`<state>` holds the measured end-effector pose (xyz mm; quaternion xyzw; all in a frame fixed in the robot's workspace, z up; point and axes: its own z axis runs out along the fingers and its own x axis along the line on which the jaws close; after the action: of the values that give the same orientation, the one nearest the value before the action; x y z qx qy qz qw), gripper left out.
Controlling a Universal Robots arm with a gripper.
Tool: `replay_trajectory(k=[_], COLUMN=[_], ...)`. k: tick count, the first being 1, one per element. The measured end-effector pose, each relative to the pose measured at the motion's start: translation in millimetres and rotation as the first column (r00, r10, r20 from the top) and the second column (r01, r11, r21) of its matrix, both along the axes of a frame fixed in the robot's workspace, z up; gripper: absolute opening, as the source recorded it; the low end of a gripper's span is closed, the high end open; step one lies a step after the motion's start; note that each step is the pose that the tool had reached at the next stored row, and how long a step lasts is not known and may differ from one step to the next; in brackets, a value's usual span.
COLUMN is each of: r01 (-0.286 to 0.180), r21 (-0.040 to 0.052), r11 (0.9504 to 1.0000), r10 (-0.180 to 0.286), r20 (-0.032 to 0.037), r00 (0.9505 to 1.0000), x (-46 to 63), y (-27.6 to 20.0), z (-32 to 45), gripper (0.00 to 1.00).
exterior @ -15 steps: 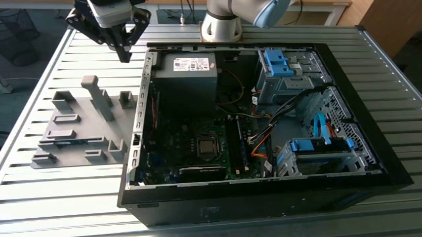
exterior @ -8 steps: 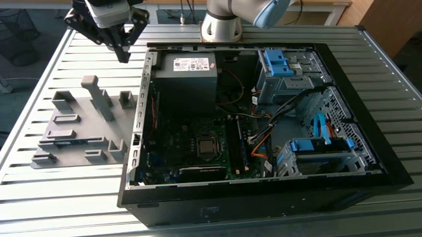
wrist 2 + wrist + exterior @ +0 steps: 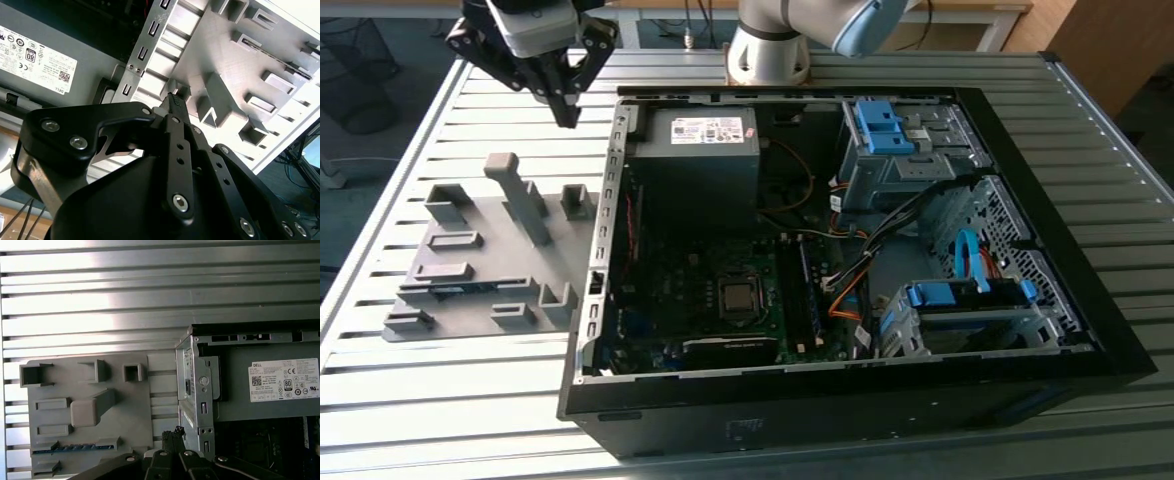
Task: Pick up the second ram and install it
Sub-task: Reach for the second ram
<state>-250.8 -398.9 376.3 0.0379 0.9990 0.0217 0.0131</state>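
The second ram stands on its long edge in a long slot of the grey fixture plate. In the first wrist view it is a thin strip with blue-green patches along its edge. In the exterior view the same stick is a dark sliver in a slot near the plate's edge on the exterior view's left, and its chips cannot be made out. The plate's other pockets look vacant, and a tall grey post stands up from its middle.

The gripper hangs above the slatted metal table, between the plate and the corner of the open computer case, well apart from the ram. Its fingers are pressed together into one point with nothing between them, as both wrist views show.

Inside the case the exterior view shows the power supply, the motherboard below it, orange cables and two drive cages with blue clips. The memory slots beside the processor socket are too dark to tell whether any holds a stick.

The first wrist view cuts the case off at the power supply and a sliver of board. In the second wrist view the gripper's black linkage hides much of the scene. Past it are the power supply's label and part of the plate.
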Motion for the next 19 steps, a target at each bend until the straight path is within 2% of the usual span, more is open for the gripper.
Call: replay_trajectory(k=[19], r01=[0.000], r21=[-0.0001], r11=[1.0000], r10=[0.000], r20=[0.0000], r00=[1.0000], x=[-9.0], y=[0.0], z=[-1.1], gripper=[0.11])
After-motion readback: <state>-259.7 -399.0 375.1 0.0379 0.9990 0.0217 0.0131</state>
